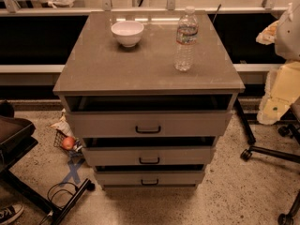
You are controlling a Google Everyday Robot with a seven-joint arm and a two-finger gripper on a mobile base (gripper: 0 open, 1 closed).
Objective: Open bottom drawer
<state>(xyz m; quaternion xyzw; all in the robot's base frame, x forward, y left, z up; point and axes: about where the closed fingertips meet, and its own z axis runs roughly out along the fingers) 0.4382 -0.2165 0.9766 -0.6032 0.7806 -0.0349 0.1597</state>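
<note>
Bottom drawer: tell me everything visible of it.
The bottom drawer is the lowest and shortest of the cabinet's three fronts: flat, grey-beige, with a small dark bar handle centred on it. It sits level just above the floor, below the middle drawer. A dark strip shows above its front; no interior is visible. Nothing touches it; the claw is at the right edge of the view.

The end effector is at the right edge of the frame. The bottom drawer hides its inside in shadow (just a dark slit); the left edge cuts a shoe and chair.
</note>
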